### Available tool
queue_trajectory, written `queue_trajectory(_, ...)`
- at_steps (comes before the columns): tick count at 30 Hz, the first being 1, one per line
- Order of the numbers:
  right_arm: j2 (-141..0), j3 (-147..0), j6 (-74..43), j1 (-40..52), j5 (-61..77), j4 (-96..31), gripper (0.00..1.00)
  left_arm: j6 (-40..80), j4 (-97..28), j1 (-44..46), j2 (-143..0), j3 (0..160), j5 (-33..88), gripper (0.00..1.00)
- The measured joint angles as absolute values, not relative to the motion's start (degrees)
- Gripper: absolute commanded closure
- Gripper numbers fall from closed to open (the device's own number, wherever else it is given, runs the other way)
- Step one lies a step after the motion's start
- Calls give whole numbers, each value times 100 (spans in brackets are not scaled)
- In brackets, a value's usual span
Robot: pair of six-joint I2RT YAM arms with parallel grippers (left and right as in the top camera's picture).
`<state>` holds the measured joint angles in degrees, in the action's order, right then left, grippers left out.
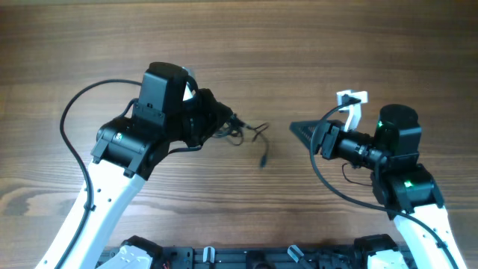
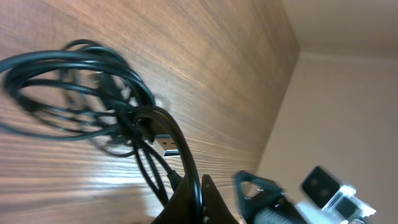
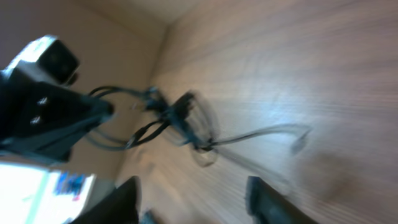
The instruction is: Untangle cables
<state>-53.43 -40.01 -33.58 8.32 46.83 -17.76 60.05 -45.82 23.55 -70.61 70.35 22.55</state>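
Holding the cables (image 1: 240,135) clenched in my left claw (image 2: 194,198), bunched high over the table (image 1: 246,45). One loose tail (image 1: 263,153) runs rightward toward my right claw (image 3: 196,196), which stands released and empty, the nearer claw to that end.

Your bench (image 1: 239,45): wood, brown streaky grain, smooth, low satin sheen under the light. You see the cables (image 2: 133,118) in dark smooth sheathing, slightly glossy. One plug (image 2: 165,146): bright bare metal. Your left tool (image 2: 194,202) and right tool (image 1: 302,132): black plastic, matt. The arm shells (image 1: 112,202): white plastic, smooth.
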Motion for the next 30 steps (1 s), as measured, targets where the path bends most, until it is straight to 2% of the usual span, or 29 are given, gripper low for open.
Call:
queue_trajectory(5,-5535,-4001,-3391,978,5148,-1767,23,6731,-4536,2355,-7061,7035,2285,96)
queue_trajectory(11,-5878,-4001,-3739,1304,5284,-1278,23,6816,-4560,2355,-7061,7035,2368,96)
queue_trajectory(13,-5988,-4001,-3839,1452,5339,-1020,31,6764,-4565,2355,-7061,7035,2370,96)
queue_trajectory(14,-6031,-4001,-3879,1522,5360,-919,43,6683,-4567,2355,-7061,7035,2377,96)
queue_trajectory(16,-6121,-3999,-4003,1710,5411,-709,57,6501,-4595,2355,-7061,7035,2386,96)
queue_trajectory(17,-6149,-4001,-4084,1756,5419,-593,62,6368,-4626,2355,-7061,7035,2392,96)
queue_trajectory(19,-6184,-4001,-4141,1811,5433,-447,66,6180,-4628,2355,-7061,7035,2416,96)
queue_trajectory(22,-6195,-4001,-4340,1835,5443,-368,64,5883,-4628,2355,-7061,7035,2561,96)
queue_trajectory(23,-6195,-4001,-4362,1835,5443,-368,61,5815,-4628,2355,-7061,7035,2604,96)
queue_trajectory(25,-6204,-4001,-4414,1835,5443,-370,47,5723,-4628,2355,-7061,7035,2694,96)
queue_trajectory(28,-6204,-4001,-4582,1835,5446,-373,41,5638,-4628,2355,-7061,7035,2755,96)
queue_trajectory(30,-6206,-4001,-4705,1835,5443,-373,41,5614,-4626,2364,-7061,7035,2775,96)
